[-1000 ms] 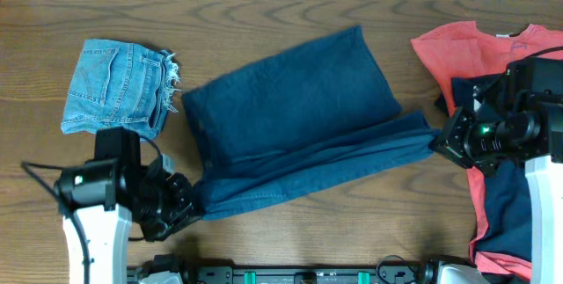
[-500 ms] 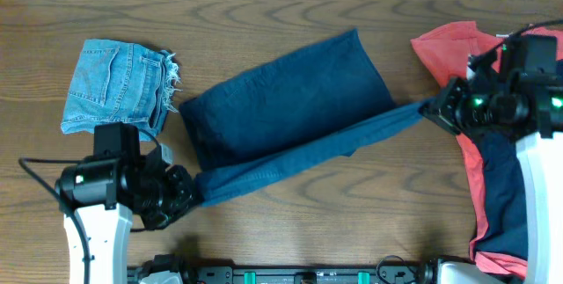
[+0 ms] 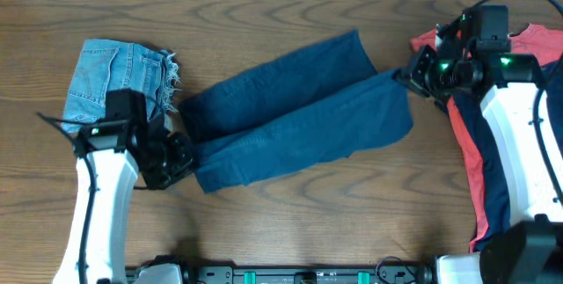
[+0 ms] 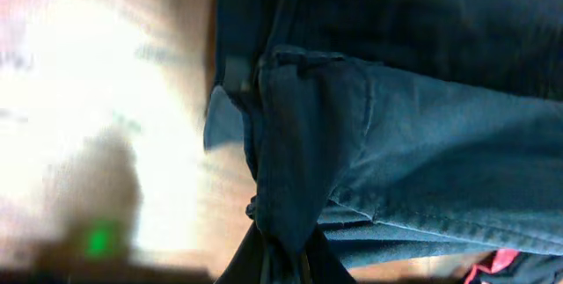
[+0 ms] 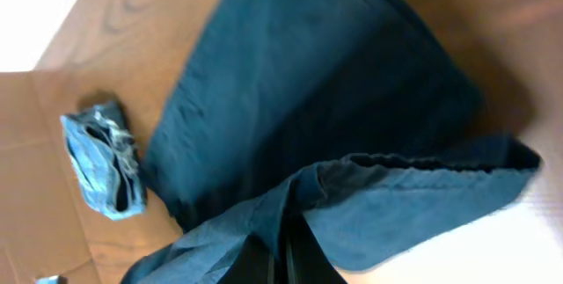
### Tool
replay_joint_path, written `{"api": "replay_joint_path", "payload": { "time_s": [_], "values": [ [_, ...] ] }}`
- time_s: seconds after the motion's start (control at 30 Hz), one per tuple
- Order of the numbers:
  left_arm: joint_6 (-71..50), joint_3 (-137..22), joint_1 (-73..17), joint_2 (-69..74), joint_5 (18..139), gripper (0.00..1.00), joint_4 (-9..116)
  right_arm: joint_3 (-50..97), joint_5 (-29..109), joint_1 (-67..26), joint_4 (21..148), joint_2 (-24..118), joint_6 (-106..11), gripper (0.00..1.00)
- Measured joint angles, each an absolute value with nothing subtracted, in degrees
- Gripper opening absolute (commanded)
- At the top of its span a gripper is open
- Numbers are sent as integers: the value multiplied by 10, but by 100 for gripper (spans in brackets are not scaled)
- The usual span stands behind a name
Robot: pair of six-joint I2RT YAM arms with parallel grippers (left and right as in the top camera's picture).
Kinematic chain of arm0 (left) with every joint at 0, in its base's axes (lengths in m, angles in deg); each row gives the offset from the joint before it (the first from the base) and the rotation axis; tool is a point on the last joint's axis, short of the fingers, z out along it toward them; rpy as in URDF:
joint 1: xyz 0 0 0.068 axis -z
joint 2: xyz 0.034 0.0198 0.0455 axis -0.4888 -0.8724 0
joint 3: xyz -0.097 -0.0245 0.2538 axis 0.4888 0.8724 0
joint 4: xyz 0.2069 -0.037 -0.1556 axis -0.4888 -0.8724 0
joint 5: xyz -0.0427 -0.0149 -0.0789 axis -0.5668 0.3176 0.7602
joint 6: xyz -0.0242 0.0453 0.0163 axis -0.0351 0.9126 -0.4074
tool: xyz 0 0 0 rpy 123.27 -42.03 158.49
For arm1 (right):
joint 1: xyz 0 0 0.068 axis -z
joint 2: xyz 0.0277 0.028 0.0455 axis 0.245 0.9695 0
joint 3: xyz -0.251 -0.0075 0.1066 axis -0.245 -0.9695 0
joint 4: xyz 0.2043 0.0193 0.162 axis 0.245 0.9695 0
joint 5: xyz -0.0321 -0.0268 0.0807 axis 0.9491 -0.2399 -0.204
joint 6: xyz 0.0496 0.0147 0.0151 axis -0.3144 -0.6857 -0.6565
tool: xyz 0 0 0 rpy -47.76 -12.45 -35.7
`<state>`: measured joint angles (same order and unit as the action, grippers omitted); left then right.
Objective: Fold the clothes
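Note:
A dark blue garment point(image 3: 290, 117) lies across the middle of the table, its near half lifted and carried over the far half. My left gripper point(image 3: 182, 154) is shut on its left corner, seen in the left wrist view point(image 4: 281, 258). My right gripper point(image 3: 400, 77) is shut on its right corner, seen in the right wrist view point(image 5: 283, 249). The cloth point(image 4: 413, 170) stretches between the two grippers, its folded edge point(image 5: 378, 187) hanging over the lower layer.
Folded light-blue denim shorts point(image 3: 119, 86) lie at the far left, also in the right wrist view point(image 5: 101, 161). A pile with a red shirt point(image 3: 457, 51) and a dark garment point(image 3: 493, 196) lies at the right edge under my right arm.
Both grippers have moved away from the table's front edge, carrying the garment's near edge up and over the far half. The stretched strip now looks wider, still held up above the garment.

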<state>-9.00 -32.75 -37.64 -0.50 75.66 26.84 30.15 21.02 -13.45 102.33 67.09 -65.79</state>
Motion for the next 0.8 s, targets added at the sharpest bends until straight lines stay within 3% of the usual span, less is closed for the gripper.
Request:
{"api": "replay_joint_path", "payload": {
  "time_s": [0.4, 0.47, 0.5, 0.53, 0.57, 0.6, 0.67, 0.8],
  "values": [
    [-92, -329, -375, -73, 736, 10, 425, 302, 215, -168, 780, 815, -705, 1],
    [-92, -329, -375, -73, 730, 17, 447, 302, 212, -174, 721, 843, -708, 2],
    [-90, -329, -375, -73, 727, 27, 454, 302, 210, -178, 686, 858, -709, 10],
    [-89, -329, -376, -73, 718, 30, 461, 302, 212, -180, 658, 869, -712, 36],
    [-90, -329, -377, -73, 706, 33, 463, 303, 222, -181, 629, 881, -713, 68],
    [-90, -329, -379, -73, 697, 36, 464, 303, 233, -181, 606, 892, -714, 79],
    [-88, -329, -384, -73, 678, 46, 465, 306, 251, -177, 581, 910, -713, 82],
    [-90, -329, -386, -73, 658, 47, 452, 307, 262, -170, 609, 924, -700, 82]
  ]
}}
